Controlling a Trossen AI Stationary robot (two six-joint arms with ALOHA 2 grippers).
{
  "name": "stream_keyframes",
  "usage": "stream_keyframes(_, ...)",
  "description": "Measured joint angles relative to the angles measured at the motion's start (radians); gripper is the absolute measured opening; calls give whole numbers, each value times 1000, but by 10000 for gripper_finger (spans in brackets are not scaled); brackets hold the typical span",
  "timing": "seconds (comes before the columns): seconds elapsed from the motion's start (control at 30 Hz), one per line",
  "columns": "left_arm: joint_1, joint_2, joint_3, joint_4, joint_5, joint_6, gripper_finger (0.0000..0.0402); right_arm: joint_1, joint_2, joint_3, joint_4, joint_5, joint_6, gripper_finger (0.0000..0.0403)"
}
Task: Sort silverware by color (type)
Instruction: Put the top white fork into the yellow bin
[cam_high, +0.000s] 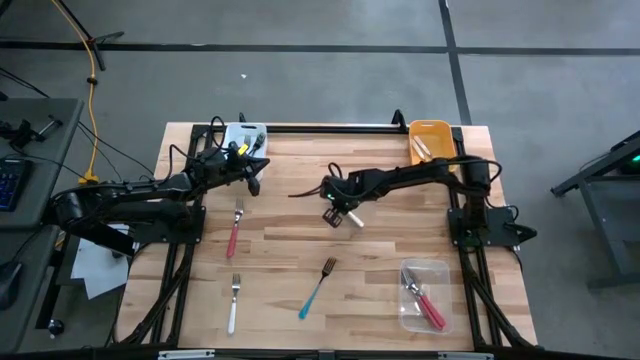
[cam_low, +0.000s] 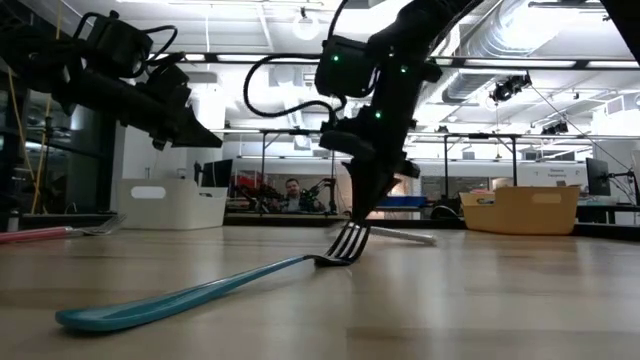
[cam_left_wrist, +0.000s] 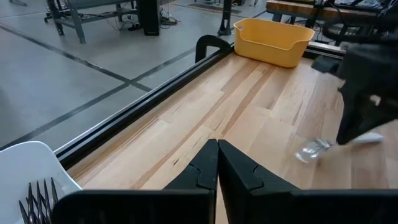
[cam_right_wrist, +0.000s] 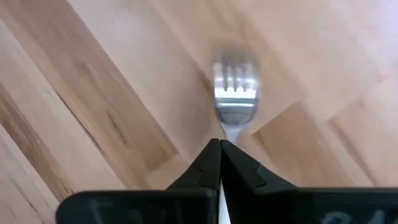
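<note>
Fork (cam_right_wrist: 234, 93) with the white handle lies mid-bench, and our right fingers (cam_right_wrist: 219, 149) are shut on its neck. We should lift it straight up, slowly, so it does not slip. Our left fingers (cam_left_wrist: 217, 163), shut and empty, wait near the white bin (cam_left_wrist: 25, 171).

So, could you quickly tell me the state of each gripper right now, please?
Left gripper: closed, holding nothing, near the white bin.
Right gripper: closed on a white-handled fork at mid-table.

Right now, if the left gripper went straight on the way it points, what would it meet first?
Probably the right gripper holding a white-handled fork; beyond them sits the orange bin. Depth is unclear.
</note>
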Motion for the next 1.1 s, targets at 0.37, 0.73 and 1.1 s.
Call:
stream_keyframes(0.37, 0, 0, 0, -3, 0, 0, 1, -47, -94, 6, -122, 7, 12, 3)
stream_keyframes(0.73, 0, 0, 0, -1, 3, -6, 1, -73, -36, 6, -120, 44, 0, 113)
stream_keyframes(1.1, 0, 0, 0, 0, 3, -7, 1, -112, 35, 6, -90, -20, 0, 99)
